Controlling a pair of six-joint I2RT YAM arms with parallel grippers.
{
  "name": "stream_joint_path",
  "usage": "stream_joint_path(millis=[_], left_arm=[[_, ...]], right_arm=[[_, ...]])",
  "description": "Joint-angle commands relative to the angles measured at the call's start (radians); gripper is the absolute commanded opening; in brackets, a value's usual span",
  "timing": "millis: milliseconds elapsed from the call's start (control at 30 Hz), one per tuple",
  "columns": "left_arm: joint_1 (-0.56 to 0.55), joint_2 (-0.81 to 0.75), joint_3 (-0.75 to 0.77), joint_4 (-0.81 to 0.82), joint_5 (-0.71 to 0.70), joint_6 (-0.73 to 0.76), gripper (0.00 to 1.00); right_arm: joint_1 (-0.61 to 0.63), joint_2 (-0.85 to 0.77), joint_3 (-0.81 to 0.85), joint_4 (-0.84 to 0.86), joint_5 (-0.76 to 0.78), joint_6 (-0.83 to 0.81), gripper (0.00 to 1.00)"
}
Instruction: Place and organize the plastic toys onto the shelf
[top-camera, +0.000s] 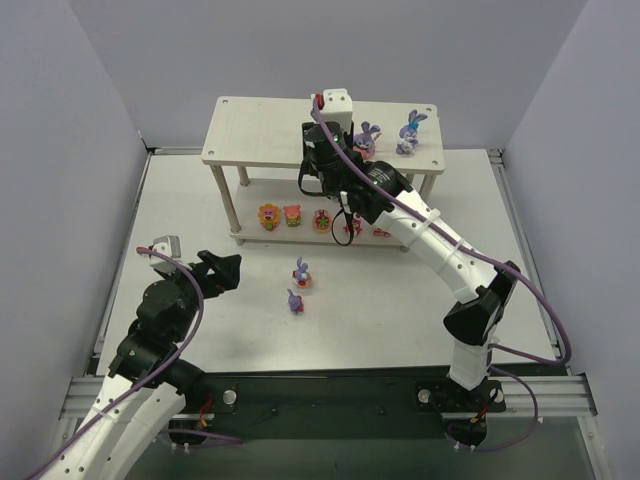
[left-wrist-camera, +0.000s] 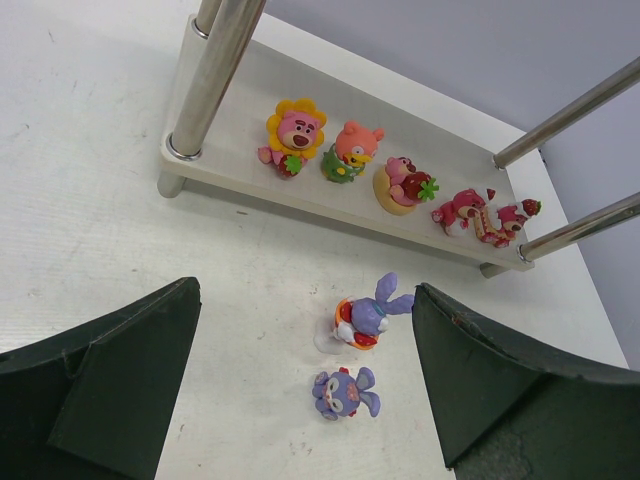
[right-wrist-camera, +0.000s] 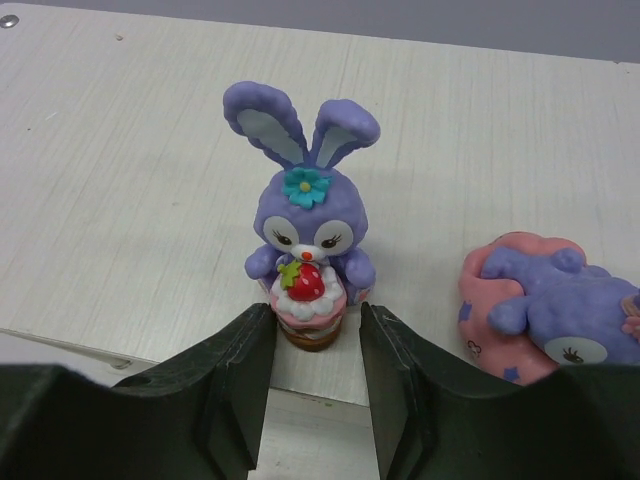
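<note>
R claw (right-wrist-camera: 315, 345) sits low on the top board of the pale wood-look 2-tier shelf (top-camera: 260, 125). Its 2 dark fingers are either side of the cake base of a glossy purple long-eared plastic bunny holding a strawberry cake (right-wrist-camera: 305, 225). Jaws part-spread. Can't tell if they pinch the base or only flank it: 1 finger looks touching, the other shows a sliver of gap. This bunny stands upright, facing the wrist cam, v. near the board's front edge.

Just beside it a 2nd purple bunny on a pink round base (right-wrist-camera: 540, 310) lies tipped over. A 3rd purple bunny (top-camera: 410, 130) stands further along the top board. Lower tier holds 5 red/pink/orange/yellow round figurines (left-wrist-camera: 400, 185) in a row. 2 purple bunnies on the white table (top-camera: 200, 200) sit close together; the upper one (left-wrist-camera: 365, 315) has an orange base. L claw (top-camera: 222, 268) is held off to the left of that pair, spread wide, empty.

Risks, as I judge them:
- If a finger sticks to the cake base on pull-back, the bunny may tip or get dragged off the front edge, which has v. little margin.
- A sideways swing of the wrist could knock the tipped neighbour.
- The table pair sit so close that closing on 1 may shove the other away.
</note>
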Motion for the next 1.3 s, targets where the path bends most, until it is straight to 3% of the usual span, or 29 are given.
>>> stream_joint_path(millis=[0, 867, 1100, 1267], left_arm=[[-0.003, 0.000, 0.010, 0.038, 0.002, -0.002, 0.97], [-0.003, -0.004, 0.011, 0.035, 0.001, -0.004, 0.97], [-0.003, -0.004, 0.011, 0.032, -0.001, -0.004, 0.97], [-0.003, -0.004, 0.014, 0.024, 0.001, -0.005, 0.97]], right_arm=[[-0.010, 0.015, 0.046, -0.012, 0.023, -0.007, 0.41], [0.036, -0.080, 0.017, 0.017, -0.019, -0.068, 0.48], [0.074, -0.174, -0.050, 0.063, -0.011, -0.099, 0.50], [0.109, -0.286, -0.195, 0.079, -0.002, -0.131, 0.51]])
